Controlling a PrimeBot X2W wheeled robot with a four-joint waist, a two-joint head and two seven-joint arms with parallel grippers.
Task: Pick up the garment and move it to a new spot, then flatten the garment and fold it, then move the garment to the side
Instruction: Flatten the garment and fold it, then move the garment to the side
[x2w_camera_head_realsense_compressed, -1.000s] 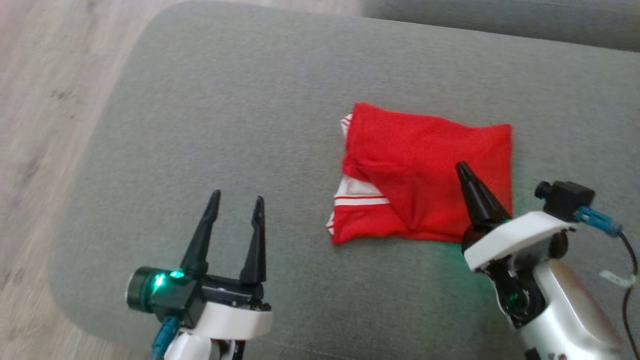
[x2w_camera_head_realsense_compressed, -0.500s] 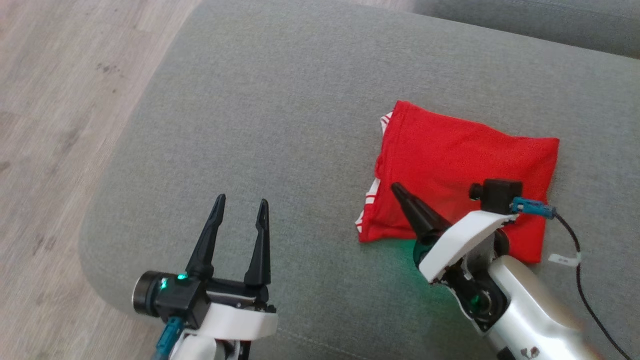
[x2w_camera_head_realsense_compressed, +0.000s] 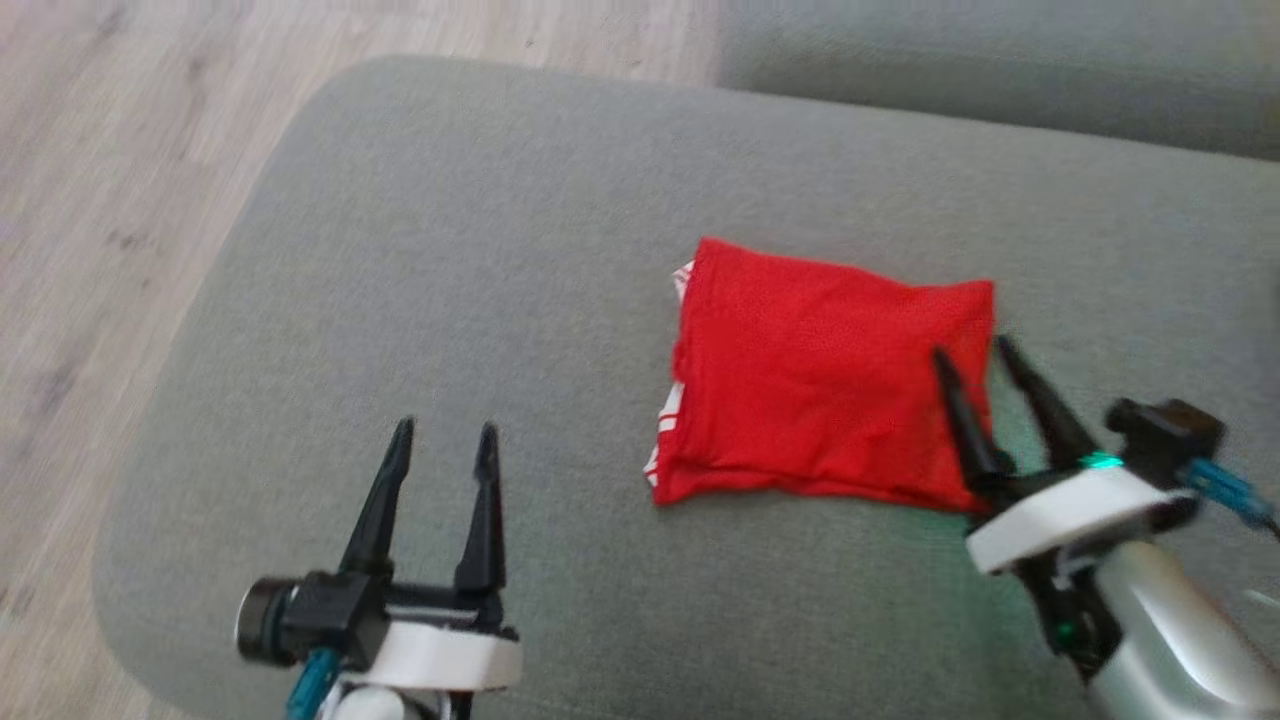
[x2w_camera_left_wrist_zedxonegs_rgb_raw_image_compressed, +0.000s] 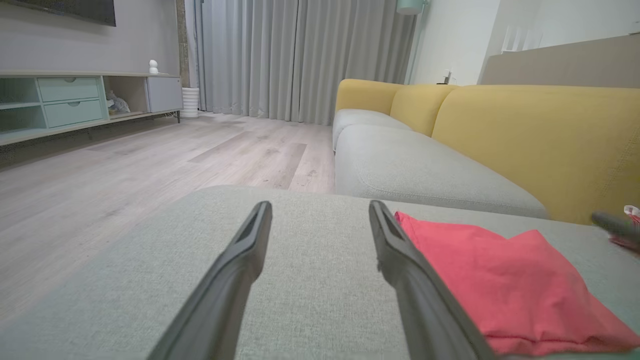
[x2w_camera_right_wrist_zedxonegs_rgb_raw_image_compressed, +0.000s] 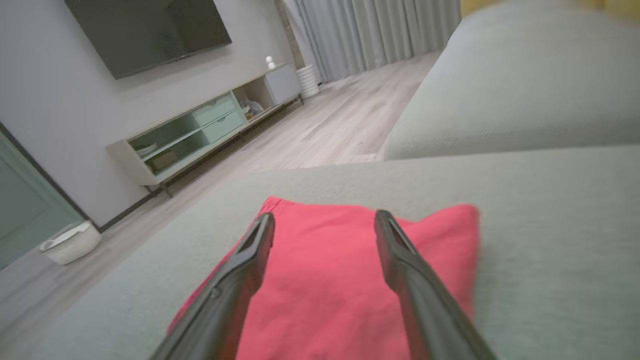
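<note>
The red garment (x2w_camera_head_realsense_compressed: 825, 375) lies folded into a neat rectangle on the grey sofa cushion (x2w_camera_head_realsense_compressed: 480, 260), with white striped trim peeking out at its left edge. My right gripper (x2w_camera_head_realsense_compressed: 972, 350) stands open at the garment's right front corner, its fingers above the cloth and holding nothing. In the right wrist view the garment (x2w_camera_right_wrist_zedxonegs_rgb_raw_image_compressed: 325, 280) spreads between and beyond the open fingers (x2w_camera_right_wrist_zedxonegs_rgb_raw_image_compressed: 250, 250). My left gripper (x2w_camera_head_realsense_compressed: 443, 435) is open over bare cushion, well to the left of the garment. The left wrist view has the garment (x2w_camera_left_wrist_zedxonegs_rgb_raw_image_compressed: 505, 280) to the right of its fingers.
The cushion's rounded left edge drops to the wooden floor (x2w_camera_head_realsense_compressed: 90, 200). A second grey cushion (x2w_camera_head_realsense_compressed: 1000, 70) adjoins at the back. Yellow sofa backrests (x2w_camera_left_wrist_zedxonegs_rgb_raw_image_compressed: 540, 140) rise behind, and a TV cabinet (x2w_camera_left_wrist_zedxonegs_rgb_raw_image_compressed: 75, 100) stands across the room.
The head camera has shifted. My right gripper has turned and drawn back from over the garment's middle to its right front corner, both fingers now showing open. The garment lies flatter, its folded flap smoothed.
</note>
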